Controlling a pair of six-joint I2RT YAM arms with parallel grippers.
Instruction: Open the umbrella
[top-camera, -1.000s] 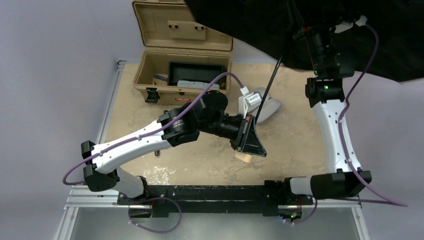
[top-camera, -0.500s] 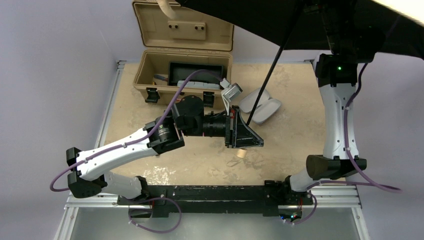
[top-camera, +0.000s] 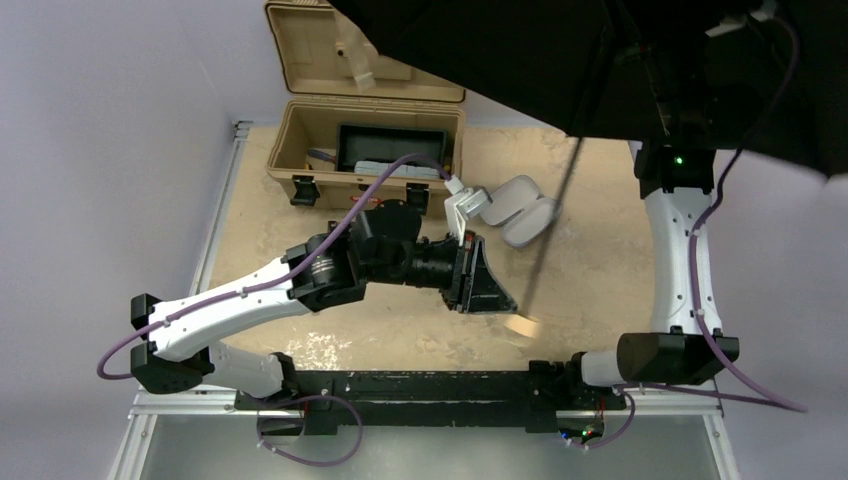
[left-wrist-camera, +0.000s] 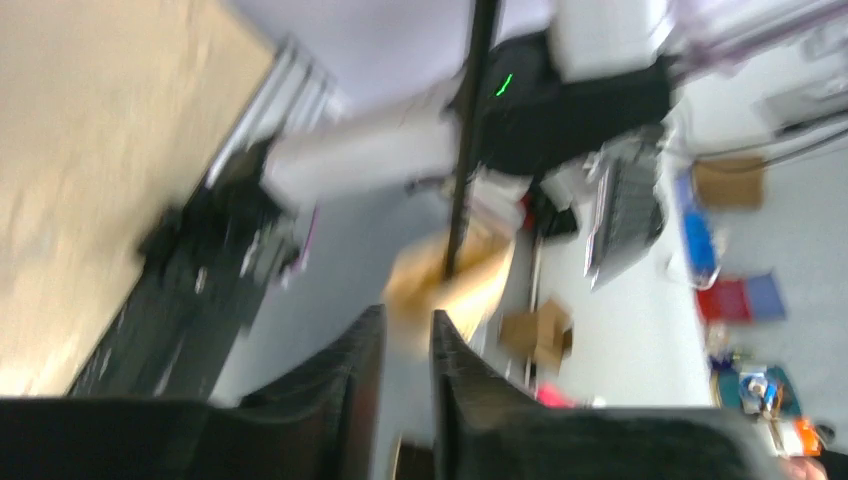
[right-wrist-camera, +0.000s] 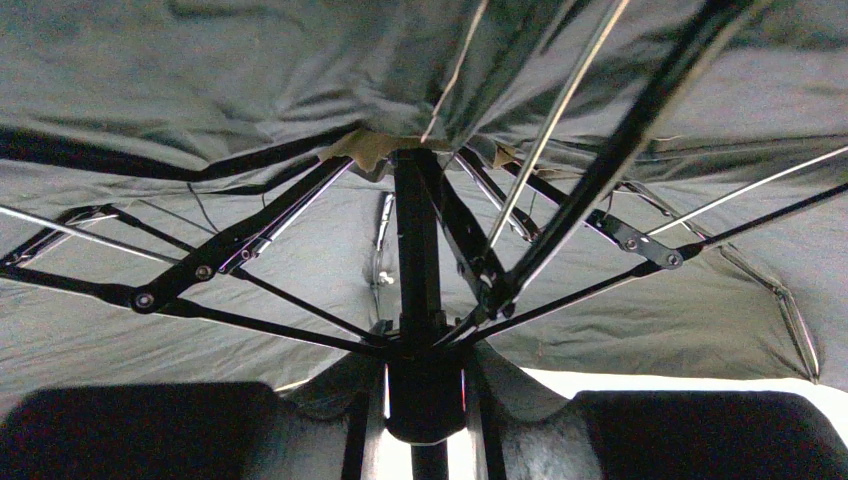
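Above the far right of the beige desk (top-camera: 600, 260), the open black-lined folding umbrella (top-camera: 600, 70) hides the right pincer (right-wrist-camera: 425, 408) from overhead; it pinches the shaft. The tan knob handle (top-camera: 522, 325) is blurred, having swung clear of the left pincer (left-wrist-camera: 405, 335), now narrowly spread and empty.

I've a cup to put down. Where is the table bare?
Bare: between umbrella shaft and right arm; also the strip between left arm and front rail. Crowded where toolbox, case and left tool meet.
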